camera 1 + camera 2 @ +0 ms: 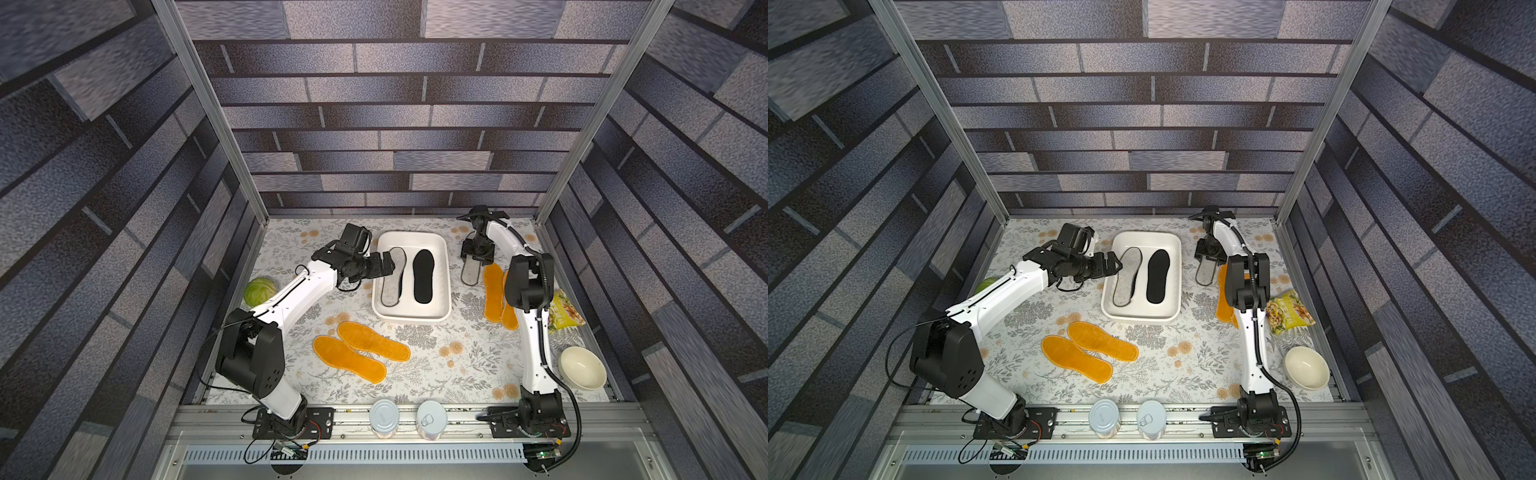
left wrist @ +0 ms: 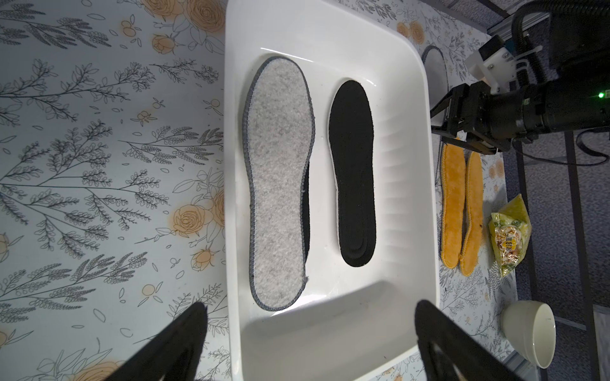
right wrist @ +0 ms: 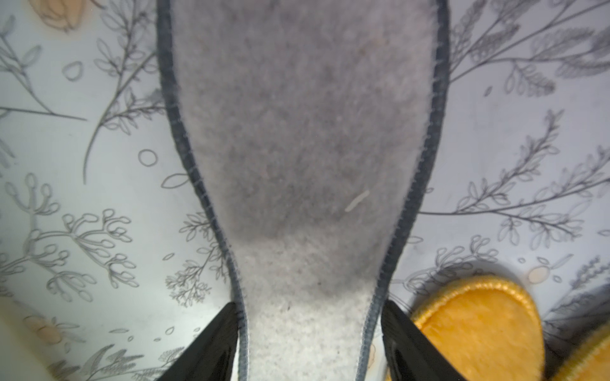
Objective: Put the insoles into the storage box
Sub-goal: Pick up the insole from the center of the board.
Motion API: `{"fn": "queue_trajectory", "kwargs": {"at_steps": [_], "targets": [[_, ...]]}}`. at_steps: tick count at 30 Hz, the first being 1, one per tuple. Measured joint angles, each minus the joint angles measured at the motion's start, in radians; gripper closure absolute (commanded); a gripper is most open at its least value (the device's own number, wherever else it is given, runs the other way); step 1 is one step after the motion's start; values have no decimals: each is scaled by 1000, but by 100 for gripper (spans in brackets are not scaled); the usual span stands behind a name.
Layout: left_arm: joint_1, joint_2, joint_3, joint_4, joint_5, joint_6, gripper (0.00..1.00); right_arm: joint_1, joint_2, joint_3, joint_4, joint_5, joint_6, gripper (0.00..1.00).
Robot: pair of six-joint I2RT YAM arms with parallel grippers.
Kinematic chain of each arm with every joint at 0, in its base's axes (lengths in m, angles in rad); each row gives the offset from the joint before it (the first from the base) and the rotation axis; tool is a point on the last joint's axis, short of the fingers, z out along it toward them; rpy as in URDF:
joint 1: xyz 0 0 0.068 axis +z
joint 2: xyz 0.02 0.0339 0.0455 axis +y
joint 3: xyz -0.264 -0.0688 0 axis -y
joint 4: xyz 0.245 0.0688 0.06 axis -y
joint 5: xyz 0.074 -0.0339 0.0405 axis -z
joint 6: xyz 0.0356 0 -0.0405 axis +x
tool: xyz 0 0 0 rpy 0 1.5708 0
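The right arm (image 1: 536,332)'s jaws are straddling the grey insole (image 3: 307,148)'s narrow waist on the bench (image 1: 436,365) beside the box (image 2: 406,184), apart and not yet pinching, probably since it fits between them there, while the left arm (image 1: 291,291)'s jaws are hanging released over the box.

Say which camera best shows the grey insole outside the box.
Right wrist view: the grey insole fills it, edging clear. Both top views show it small, partly under the right gripper. Left wrist view catches only its end beyond the storage box.
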Motion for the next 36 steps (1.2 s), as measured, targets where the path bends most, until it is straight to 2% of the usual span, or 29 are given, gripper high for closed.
{"fn": "queue_trajectory", "kwargs": {"at_steps": [6,12,23,36], "targets": [[0,0,0,0,0,0,0,0,3,6,-5,3,6,43],[0,2,0,0,0,0,0,0,2,1,5,2,5,61],[10,43,5,0,0,1,0,0,-39,-49,62,-23,7,64],[32,43,6,8,16,1,0,0,-275,-182,134,-78,0,64]]}}
